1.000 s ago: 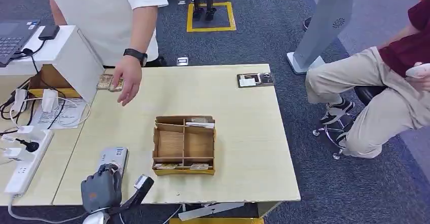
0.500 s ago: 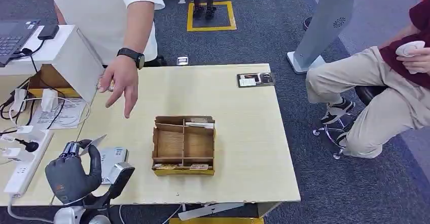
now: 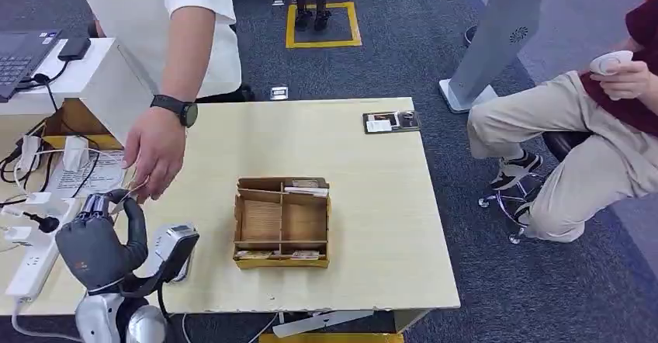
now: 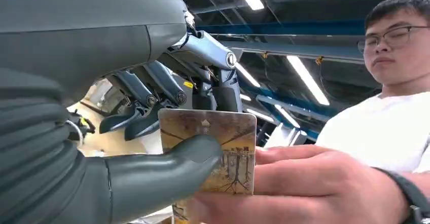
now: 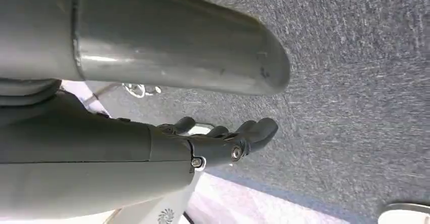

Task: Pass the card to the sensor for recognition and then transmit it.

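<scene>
Left hand [image 3: 97,242] has been raised off the sensor [image 3: 172,247]; card [image 4: 215,150] pinched, now met by person's hand [image 3: 155,150]: handover begun. Right hand [image 5: 223,140] empty, fingers loosely curled.

Dark grey left hand [image 3: 97,246] on a silver wrist.

- Left hand [image 3: 97,246]: dark grey, with a silver wrist.
- Card [image 4: 213,148]: tan and brown, printed with bare dark trees.
- Right hand [image 5: 223,138]: dark grey fingers.
- Table [image 3: 372,203]: pale wood grain.
- Box [image 3: 282,222]: brown wood, with a yellow front edge.
- Sensor [image 3: 172,244]: light grey.
- Floor [image 3: 403,64]: dark blue-grey carpet, with a yellow square outline.
- Standing person's shirt [image 3: 155,9]: white; watch [image 3: 175,109]: black.
- Seated person's trousers [image 3: 574,157]: beige; top [image 3: 632,79]: dark red.
- Power strip [image 3: 39,250]: white.
</scene>
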`<state>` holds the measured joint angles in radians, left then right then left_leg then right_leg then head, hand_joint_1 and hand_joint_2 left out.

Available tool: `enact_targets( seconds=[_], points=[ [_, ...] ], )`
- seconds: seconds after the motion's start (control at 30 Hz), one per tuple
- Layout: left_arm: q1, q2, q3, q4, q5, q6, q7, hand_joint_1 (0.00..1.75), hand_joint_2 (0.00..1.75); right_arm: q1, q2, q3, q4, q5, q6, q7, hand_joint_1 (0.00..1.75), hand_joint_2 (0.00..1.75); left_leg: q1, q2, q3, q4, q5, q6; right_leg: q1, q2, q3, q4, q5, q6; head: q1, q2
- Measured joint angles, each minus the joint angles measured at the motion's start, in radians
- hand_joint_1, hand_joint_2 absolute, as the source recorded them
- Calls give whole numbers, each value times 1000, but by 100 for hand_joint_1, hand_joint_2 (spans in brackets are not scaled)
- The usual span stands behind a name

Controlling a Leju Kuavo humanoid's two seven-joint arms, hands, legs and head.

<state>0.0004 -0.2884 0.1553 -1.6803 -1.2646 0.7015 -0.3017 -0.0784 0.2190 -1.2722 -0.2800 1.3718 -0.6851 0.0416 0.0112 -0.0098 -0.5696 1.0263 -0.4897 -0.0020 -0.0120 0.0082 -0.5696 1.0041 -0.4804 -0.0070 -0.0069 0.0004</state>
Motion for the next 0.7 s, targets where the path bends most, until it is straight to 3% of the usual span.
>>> enact_targets(
  seconds=[0.17,0.2,0.23,0.27,0.7],
  points=[
    [-69,3,15,56,9,0,12,175,175,-3,-2,10,7,5,0,1,0,0,0,0,0,0,0,0,0,0,0,0,0,0,0,0],
    [-81,3,16,68,14,0,16,159,175,-4,-3,11,8,8,0,1,0,0,0,0,0,0,0,0,0,0,0,0,0,0,0,0],
    [-98,4,17,79,23,0,21,12,175,-5,-3,14,9,8,0,1,0,0,0,0,0,0,0,0,0,0,0,0,0,0,0,0],
    [-111,3,17,86,31,0,22,0,175,-5,-4,14,10,8,0,1,0,0,0,0,0,0,0,0,0,0,0,0,0,0,0,0],
    [-162,-3,17,129,82,0,-11,0,175,-7,-5,14,16,5,-1,1,0,0,0,1,0,0,0,0,0,1,-1,0,0,0,0,0]
  ],
)
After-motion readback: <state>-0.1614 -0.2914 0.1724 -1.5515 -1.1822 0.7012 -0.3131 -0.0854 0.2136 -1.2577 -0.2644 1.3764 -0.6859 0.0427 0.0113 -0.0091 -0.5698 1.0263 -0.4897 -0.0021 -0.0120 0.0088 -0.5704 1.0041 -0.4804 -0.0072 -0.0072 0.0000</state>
